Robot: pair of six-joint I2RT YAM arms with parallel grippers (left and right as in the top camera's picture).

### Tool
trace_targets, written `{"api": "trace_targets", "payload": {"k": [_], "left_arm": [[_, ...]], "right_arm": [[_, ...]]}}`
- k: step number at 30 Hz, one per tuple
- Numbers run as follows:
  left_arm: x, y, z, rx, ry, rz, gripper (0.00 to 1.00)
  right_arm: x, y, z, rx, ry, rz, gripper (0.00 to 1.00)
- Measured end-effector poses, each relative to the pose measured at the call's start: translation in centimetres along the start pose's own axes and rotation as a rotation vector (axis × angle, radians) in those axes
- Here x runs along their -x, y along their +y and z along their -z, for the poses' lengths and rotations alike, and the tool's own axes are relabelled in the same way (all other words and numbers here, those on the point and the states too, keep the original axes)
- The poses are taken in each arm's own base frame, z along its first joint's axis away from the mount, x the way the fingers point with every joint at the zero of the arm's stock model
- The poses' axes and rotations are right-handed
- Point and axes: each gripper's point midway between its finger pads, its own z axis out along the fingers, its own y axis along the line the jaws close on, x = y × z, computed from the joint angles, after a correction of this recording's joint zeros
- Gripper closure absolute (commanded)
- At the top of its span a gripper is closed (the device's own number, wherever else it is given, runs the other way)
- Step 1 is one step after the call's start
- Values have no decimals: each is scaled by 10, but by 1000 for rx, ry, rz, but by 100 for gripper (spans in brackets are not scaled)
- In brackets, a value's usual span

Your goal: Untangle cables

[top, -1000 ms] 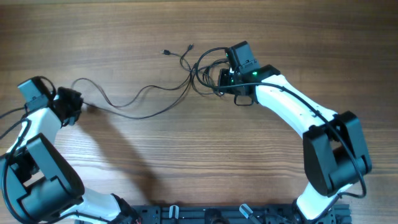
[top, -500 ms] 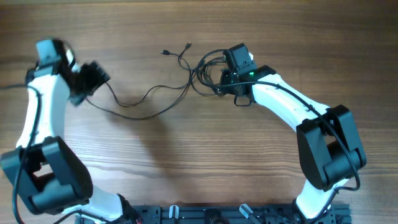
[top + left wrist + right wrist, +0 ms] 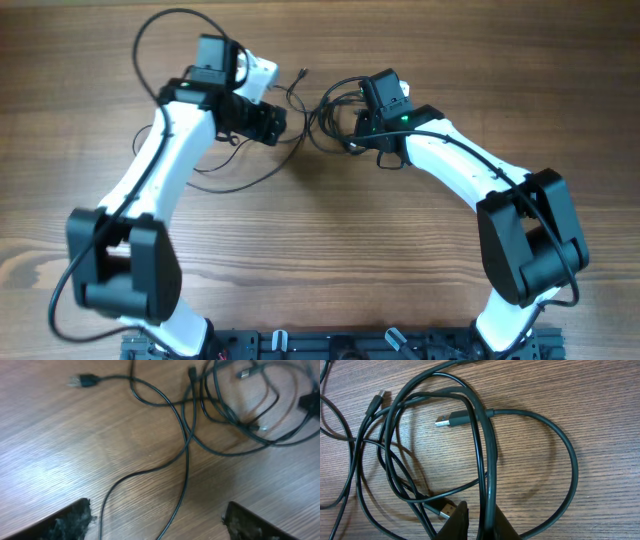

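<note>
The cables [image 3: 325, 110] lie as a tangle of thin black cords on the wooden table, with one long strand [image 3: 235, 182] trailing off to the left. My left gripper [image 3: 270, 122] hovers just left of the tangle and is open wide. In the left wrist view two strands [image 3: 186, 467] run on the table between its fingers [image 3: 65, 521], untouched, and a plug end [image 3: 82, 381] lies beyond them. My right gripper [image 3: 479, 507] sits on the tangle's right side [image 3: 353, 128], its jaws closed narrowly around two cable strands [image 3: 487, 460]. Silver-tipped plugs [image 3: 442, 421] lie among the loops.
A thicker black lead of the left arm loops above it at the upper left [image 3: 150, 40]. Bare wood [image 3: 330, 250] stretches across the near half of the table. The arm bases stand along the front edge [image 3: 340, 345].
The left arm swung from the far left edge up to the tangle. Its gripper opened and let go of the long strand's end. The right arm barely moved.
</note>
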Motion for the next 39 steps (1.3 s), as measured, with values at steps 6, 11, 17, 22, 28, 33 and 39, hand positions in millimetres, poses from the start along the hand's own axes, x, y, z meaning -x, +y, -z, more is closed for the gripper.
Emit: {"api": "trace_targets", "payload": {"k": [6,11,17,22,28,33,39], "left_arm": [[-18,-9,-54,-18,109,-86,0],[-19,-3,-75,-5,113,-98,0],[-36,-13,-89,-66,168,-120,2],[-44,-24,-95,-106,178,-148,23],[-47,-26,-99,-120,161,-169,63],[-49,-27,-99,-125,164,-154,71],[-49,-31,-99,-138,167,-125,62]], "right_arm": [[0,0,0,0,1,0,85],[0,0,0,0,1,0,85],[0,0,0,0,0,0,85],[0,0,0,0,0,0,85],[0,0,0,0,0,0,85],[0,0,0,0,0,0,85],[0,0,0,1,0,0,85]]}}
